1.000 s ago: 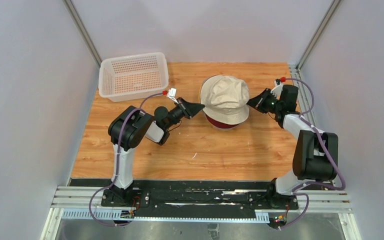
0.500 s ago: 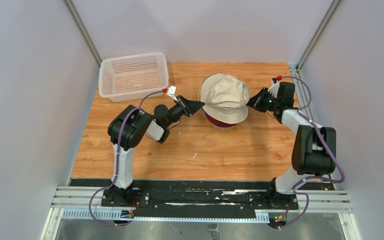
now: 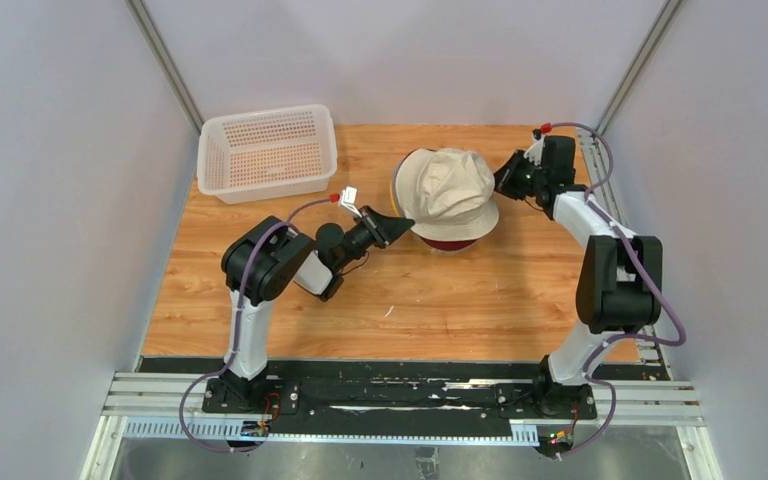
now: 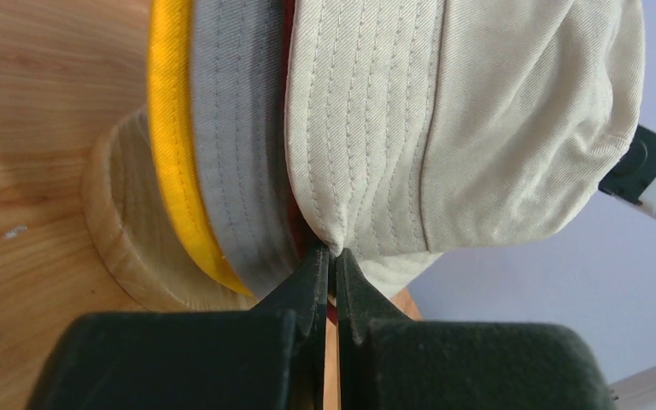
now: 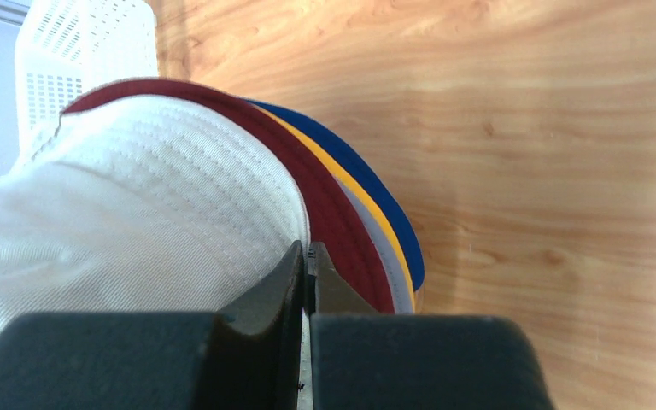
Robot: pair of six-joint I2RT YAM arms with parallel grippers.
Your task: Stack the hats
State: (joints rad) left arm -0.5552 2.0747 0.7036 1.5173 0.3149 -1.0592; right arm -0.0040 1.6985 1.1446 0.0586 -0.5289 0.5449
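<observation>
The left jaws are pinched together on the brim of the beige hat (image 4: 444, 128), which rises just beyond their tips. The right jaws clamp the same brim from the opposite side. Under it, past both tips, the dark red hat (image 5: 325, 196), grey hat (image 4: 239, 128), yellow hat (image 4: 171, 128) and navy blue hat (image 5: 376, 188) are stacked on a wooden stand (image 4: 128, 231) on the worktop (image 5: 521, 128).

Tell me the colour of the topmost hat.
Beige; the topmost hat shows best in top external view.
</observation>
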